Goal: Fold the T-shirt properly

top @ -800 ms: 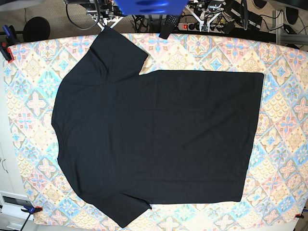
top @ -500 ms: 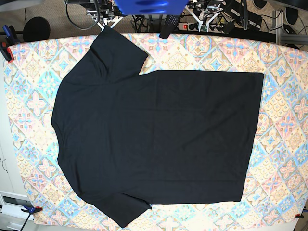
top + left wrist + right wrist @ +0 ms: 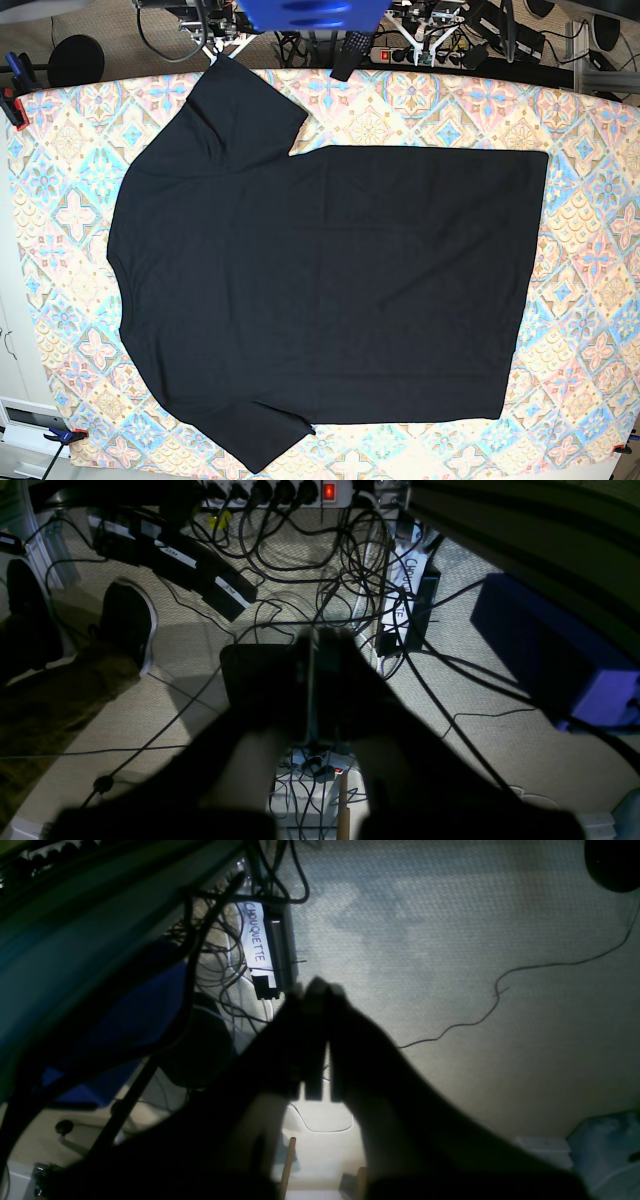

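Note:
The black T-shirt lies spread flat on the table in the base view, neck side to the left, hem to the right, one sleeve at the far edge and the other sleeve at the near edge. Neither arm reaches over the cloth there. In the left wrist view my left gripper is shut with nothing in it, hanging above a carpeted floor full of cables. The right wrist view shows my right gripper shut and empty, also over the floor. The T-shirt is out of both wrist views.
A colourful patterned tablecloth covers the table, held by clamps at the left corners. Behind the table are a power strip, tangled cables, a blue box and a shoe on the floor.

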Controlling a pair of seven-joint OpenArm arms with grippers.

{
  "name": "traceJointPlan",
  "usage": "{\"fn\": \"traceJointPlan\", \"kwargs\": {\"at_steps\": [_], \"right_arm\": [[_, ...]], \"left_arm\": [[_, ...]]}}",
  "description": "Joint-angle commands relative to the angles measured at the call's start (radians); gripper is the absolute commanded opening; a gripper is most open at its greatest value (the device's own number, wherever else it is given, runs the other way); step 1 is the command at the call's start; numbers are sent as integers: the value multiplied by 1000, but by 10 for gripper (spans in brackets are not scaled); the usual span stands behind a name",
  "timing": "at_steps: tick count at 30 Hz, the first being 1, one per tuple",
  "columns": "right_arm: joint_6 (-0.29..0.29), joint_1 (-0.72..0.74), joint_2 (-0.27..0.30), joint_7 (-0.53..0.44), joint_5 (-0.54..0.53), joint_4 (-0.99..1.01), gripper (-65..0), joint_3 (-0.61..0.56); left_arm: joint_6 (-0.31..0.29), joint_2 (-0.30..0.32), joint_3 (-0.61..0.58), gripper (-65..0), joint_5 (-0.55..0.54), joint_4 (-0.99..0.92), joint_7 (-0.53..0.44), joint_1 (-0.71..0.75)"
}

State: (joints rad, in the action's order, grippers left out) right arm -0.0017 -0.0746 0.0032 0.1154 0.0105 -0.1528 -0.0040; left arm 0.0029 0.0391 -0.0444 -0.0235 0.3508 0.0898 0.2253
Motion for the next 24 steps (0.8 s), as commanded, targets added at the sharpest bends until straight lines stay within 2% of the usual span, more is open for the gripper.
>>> {"fn": "traceJointPlan", "kwargs": {"at_steps": [1, 7, 12, 16, 21, 24], "right_arm": [[-2, -18, 4, -6, -5, -3, -650, -1], [-2, -104, 7, 2, -5, -83, -650, -1], [-2, -207, 56, 0, -5, -166, -650, -3], [-2, -319, 105, -4, -5, -271, -650, -3], [-2, -472, 180, -4, -8, -499, -650, 6], [-2, -568, 197, -4, -11, -637, -650, 6]], "left_arm": [[1, 3, -2, -626, -2, 3, -2, 10], [1, 26, -2, -627, 3, 3, -2, 46], [1, 60, -4, -628, 6, 60, -2, 122], [1, 107, -19, -628, 6, 176, -2, 231], [4, 189, -128, -628, -5, 380, -2, 375], [4, 221, -131, -628, -6, 540, -2, 472]]}}
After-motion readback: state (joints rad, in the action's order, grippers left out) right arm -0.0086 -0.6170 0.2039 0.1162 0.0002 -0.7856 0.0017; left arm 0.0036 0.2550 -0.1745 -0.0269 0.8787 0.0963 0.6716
